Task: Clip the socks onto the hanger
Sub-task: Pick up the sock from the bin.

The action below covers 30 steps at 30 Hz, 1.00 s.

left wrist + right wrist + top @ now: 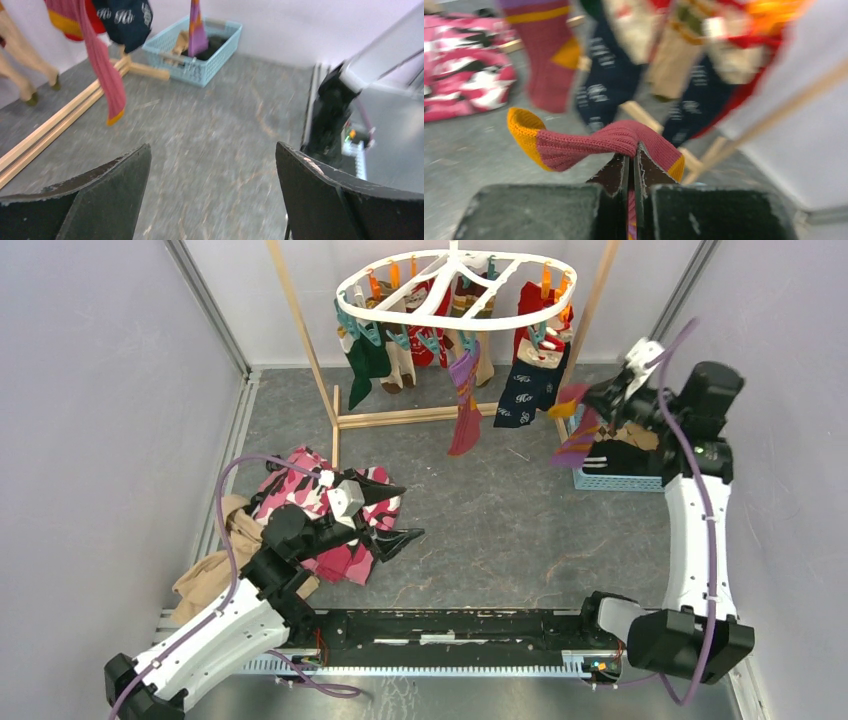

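– Socks (432, 345): where are they?
– Many hang from the hanger (450, 323) at 12 o'clock in the overhead view, pinched in its orange and teal clips. A dark green sock (365, 365) is at the left end. A navy sock (525, 390) with white lettering is toward the right. A hanging maroon sock (465, 415) dangles lowest near the middle, with red and tan ones between.
– Any off the hanger?
– One in the right claw, and more in the blue basket. The right claw (633, 161), at 2 o'clock, is clamped on a maroon-and-yellow sock (584, 145). Its wrist camera shows the knit folded over the pressed-together fingertips, with a yellow end sticking out toward 9 o'clock. From overhead, that sock droops below the claw, near the hanger's right end and over the left end of the blue basket (620, 480).
– And the left claw (395, 512)?
– Spread wide and holding nothing, at 8 o'clock. It is over the edge of the pink camouflage cloth (300, 490), fingers pointing toward 3 o'clock. Its own camera shows only bare grey bench (500, 530) between them.
– What else is there?
– The hanger sits between the poles of a wooden rack (420, 417), whose base rails lie on the bench. A tan cloth (210, 575) is bunched at 8 o'clock, touching the pink one.
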Motion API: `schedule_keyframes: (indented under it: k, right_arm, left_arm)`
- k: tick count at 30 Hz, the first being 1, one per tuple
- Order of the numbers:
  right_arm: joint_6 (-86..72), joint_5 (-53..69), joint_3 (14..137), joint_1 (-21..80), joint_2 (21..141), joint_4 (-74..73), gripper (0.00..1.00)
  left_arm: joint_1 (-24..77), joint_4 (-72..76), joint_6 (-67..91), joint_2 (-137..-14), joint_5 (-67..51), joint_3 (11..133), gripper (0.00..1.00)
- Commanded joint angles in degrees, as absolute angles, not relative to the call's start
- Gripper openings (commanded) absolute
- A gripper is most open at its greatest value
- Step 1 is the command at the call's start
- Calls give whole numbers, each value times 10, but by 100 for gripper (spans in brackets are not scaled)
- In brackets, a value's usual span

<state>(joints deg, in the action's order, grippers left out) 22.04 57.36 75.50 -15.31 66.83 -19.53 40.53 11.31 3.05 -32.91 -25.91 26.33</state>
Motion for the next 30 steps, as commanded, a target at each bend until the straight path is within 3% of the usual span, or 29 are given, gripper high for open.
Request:
schedule_keyframes:
  k: [1, 7, 12, 27, 30]
  right_arm:
    - [279, 644, 678, -75, 637, -242, 2]
    - [270, 681, 578, 23, 620, -202, 2]
    - [226, 683, 533, 67, 610, -141, 1]
    - [225, 687, 515, 96, 595, -132, 2]
    - [224, 690, 515, 99, 596, -132, 2]
  left_arm:
    - [413, 363, 193, -362, -273, 198, 97]
    - [545, 536, 150, -473, -74, 131, 98]
    - [641, 616, 92, -654, 38, 156, 98]
    - [673, 815, 4, -974, 143, 285, 98]
    - [673, 843, 12, -1017, 149, 303, 94]
